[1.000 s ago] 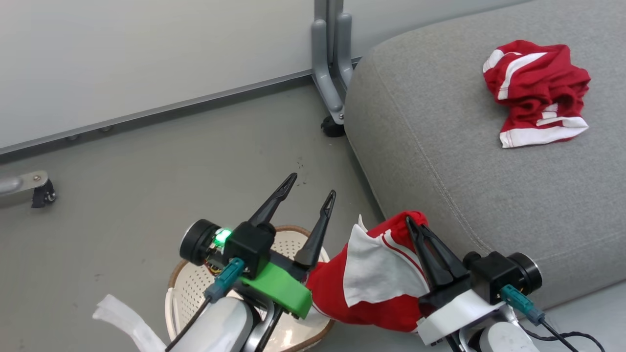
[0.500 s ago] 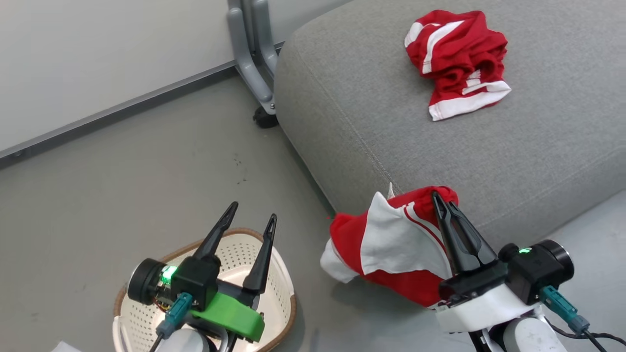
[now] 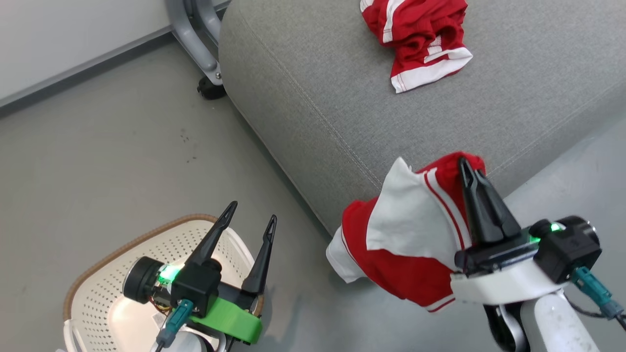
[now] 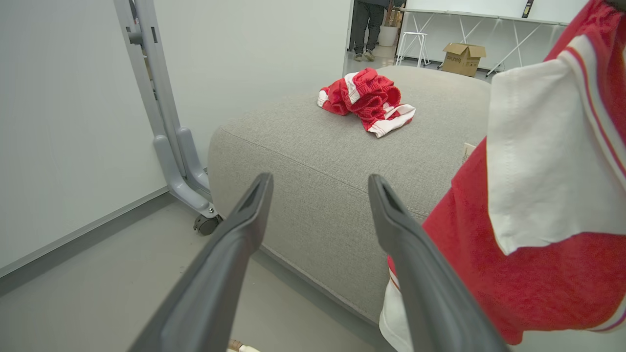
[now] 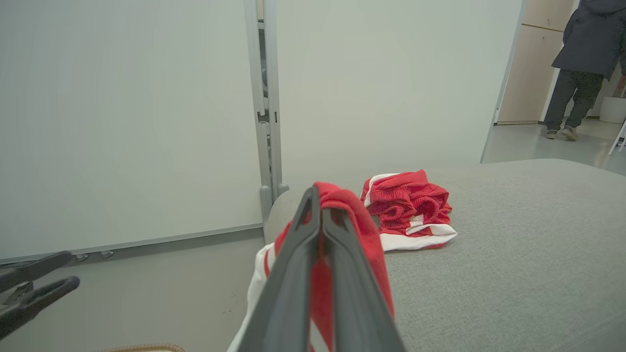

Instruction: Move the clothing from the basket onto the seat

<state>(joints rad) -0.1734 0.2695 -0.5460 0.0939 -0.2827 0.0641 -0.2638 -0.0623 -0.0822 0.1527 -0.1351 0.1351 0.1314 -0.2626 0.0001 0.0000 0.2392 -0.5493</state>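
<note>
On the grey floor [image 3: 98,161], the seat [image 3: 489,122] takes up the right and far side, its rounded corner pointing toward the near left. A pale partition [image 5: 122,122] stands far left, and its grey leg [image 3: 188,34] ends in a dark caster [image 3: 210,90] just beside the seat's far left side. The basket [image 3: 122,242] sits on the floor at the near left, apart from the seat. A crumpled garment [image 3: 415,34], red with white bands, lies on top of the seat at its far side. Well apart from it, a hanging garment [image 3: 406,244], red with a white panel and stripes, dangles over the floor at the seat's near edge, right of the basket; whether it touches the seat I cannot tell. The right gripper [image 3: 468,168] has its jaws clenched on the top fold of the hanging garment, with red cloth showing between the fingers [image 5: 293,274]. The left gripper [image 3: 252,212] hovers over the basket's right side, jaws released and spread wide with nothing between them. Far beyond the seat, a person [image 5: 582,63] stands near a cardboard box [image 4: 463,58].
</note>
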